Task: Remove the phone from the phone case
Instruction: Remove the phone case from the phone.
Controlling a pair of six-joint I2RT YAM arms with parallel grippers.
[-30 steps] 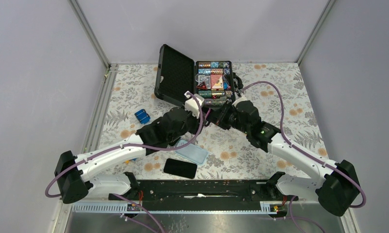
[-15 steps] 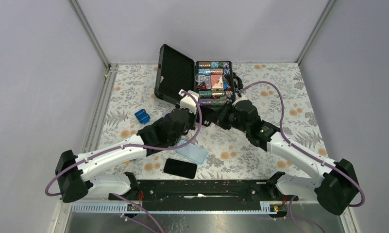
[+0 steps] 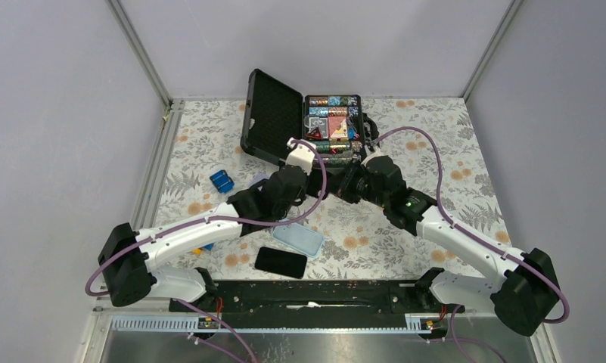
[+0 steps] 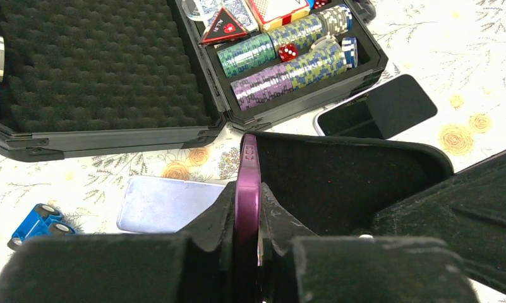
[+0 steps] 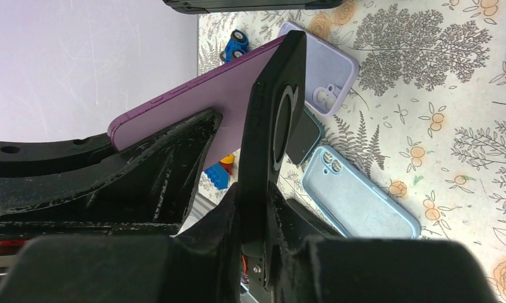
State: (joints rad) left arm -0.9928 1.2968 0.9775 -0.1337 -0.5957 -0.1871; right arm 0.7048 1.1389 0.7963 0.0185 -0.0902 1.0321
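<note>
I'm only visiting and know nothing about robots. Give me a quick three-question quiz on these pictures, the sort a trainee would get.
1. What does the left hand pinch? A) the blue toy car B) the purple phone C) the light blue case
2. True or false: the right hand is empty.
3. Fill in: the open box behind the arms holds rows of poker ____.
Key: 1 B. 2 False: it grips the black phone case. 3 chips.
</note>
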